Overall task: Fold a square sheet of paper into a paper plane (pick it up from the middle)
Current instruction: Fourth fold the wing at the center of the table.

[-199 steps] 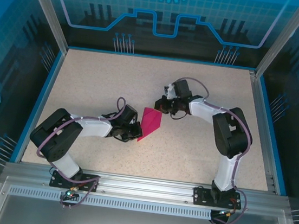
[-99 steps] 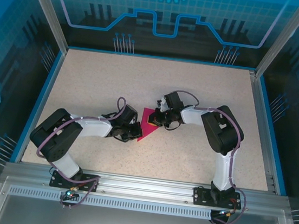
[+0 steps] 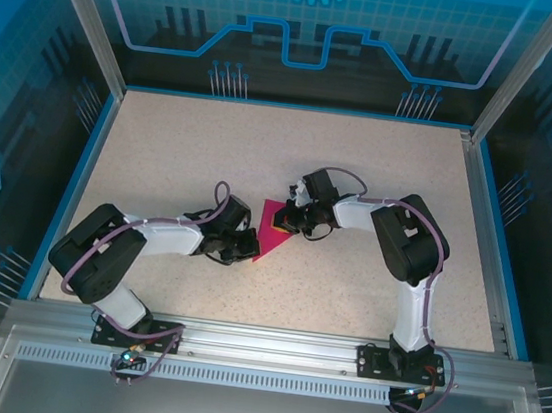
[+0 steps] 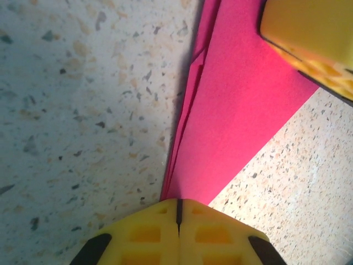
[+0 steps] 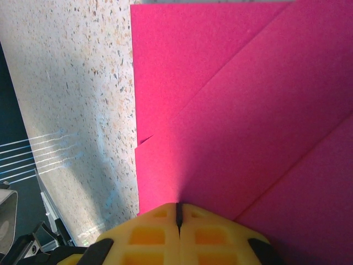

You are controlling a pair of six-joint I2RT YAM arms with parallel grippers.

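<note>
The magenta square sheet of paper (image 3: 270,238) lies flat mid-table, folded into a pointed, kite-like paper plane shape with layered flaps (image 5: 237,99). My left gripper (image 3: 249,249) is shut, and its yellow fingertips (image 4: 178,212) rest at the narrow pointed tip of the paper (image 4: 237,110), with nothing between the jaws. My right gripper (image 3: 287,220) is also shut, its tips (image 5: 177,212) down on the wide end of the paper near a folded edge. One of its yellow fingers (image 4: 309,33) shows at the top right of the left wrist view.
The speckled beige tabletop (image 3: 182,155) is bordered by a blue rim (image 3: 76,192) and aluminium frame posts (image 3: 83,17). The two arm bases sit on the metal rail (image 3: 259,346) at the near edge.
The right gripper moved down onto the paper's wide end, and the paper looks about the same as before. The left arm shifted slightly at the tip.
</note>
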